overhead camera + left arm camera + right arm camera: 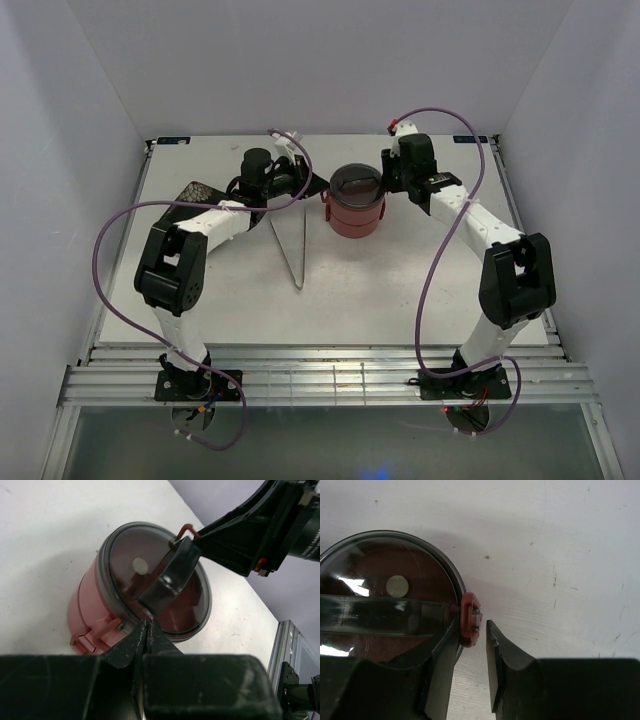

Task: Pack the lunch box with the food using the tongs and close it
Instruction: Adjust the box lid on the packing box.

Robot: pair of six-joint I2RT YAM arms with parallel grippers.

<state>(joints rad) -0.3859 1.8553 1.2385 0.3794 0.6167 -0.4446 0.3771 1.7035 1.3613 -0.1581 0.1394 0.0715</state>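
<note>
Two hands close to the lunch box [355,205], so probably the closing step, not packing. At left, left hand [146,630] pinched together on nothing, hovering just beside the rim of the box. Then tongs [292,245] lying flat on the counter [400,290], apart from both hands. In the middle, box standing stacked with dark lid [120,555] on top; no food visible. At right, right hand [470,625] partly open around the red side clasp [469,611], inner finger over the lid, thin slit beside the outer finger. Next, most likely: squeeze and press the clasp home, keeping the box steady.
</note>
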